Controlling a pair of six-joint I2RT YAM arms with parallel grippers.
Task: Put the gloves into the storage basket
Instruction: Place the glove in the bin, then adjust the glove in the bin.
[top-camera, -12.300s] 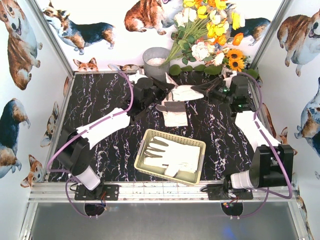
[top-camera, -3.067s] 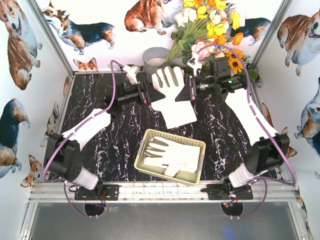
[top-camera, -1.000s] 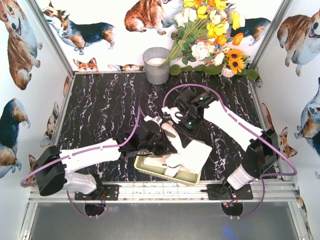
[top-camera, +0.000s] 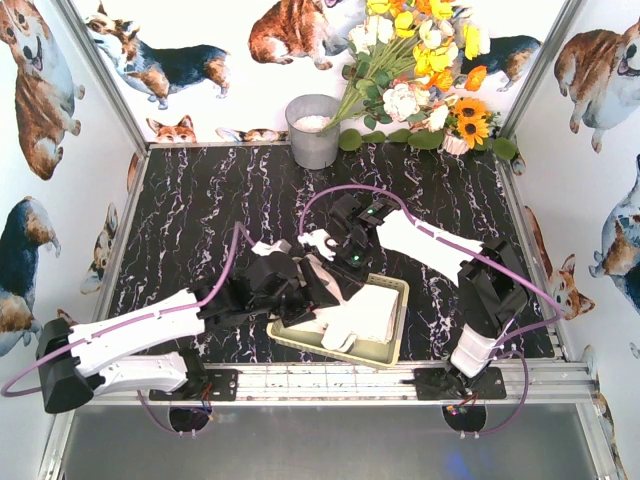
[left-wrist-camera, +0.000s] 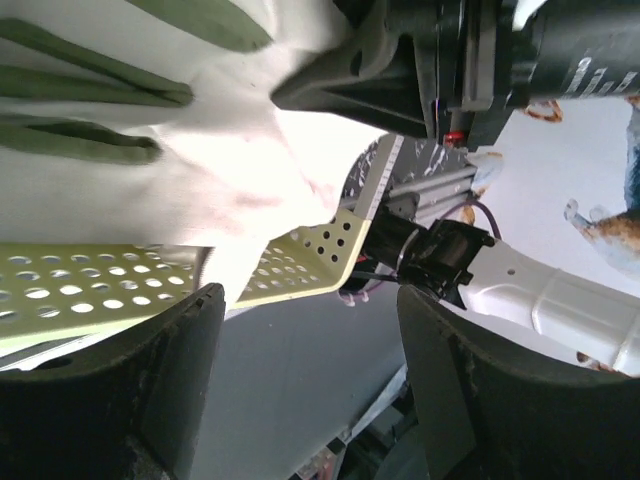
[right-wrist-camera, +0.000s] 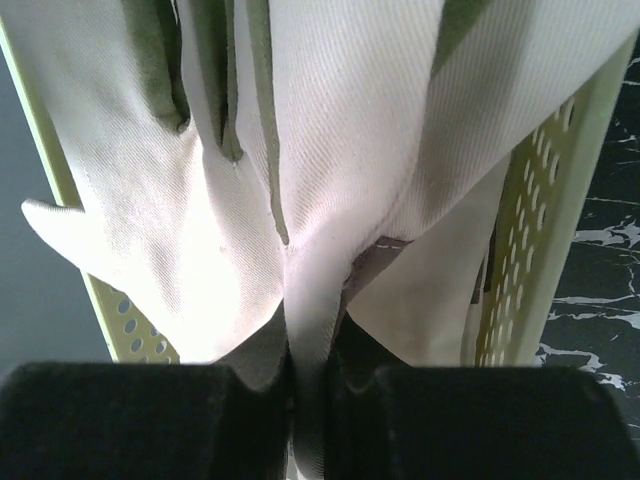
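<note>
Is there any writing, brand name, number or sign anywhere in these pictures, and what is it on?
Small white print on the black casing of the right arm, seen from the left wrist camera: too blurred to read.
Gloves, storage basket, grey bucket and corgi-print walls: no words, numbers or signs visible.
No text in these pictures can be read.
</note>
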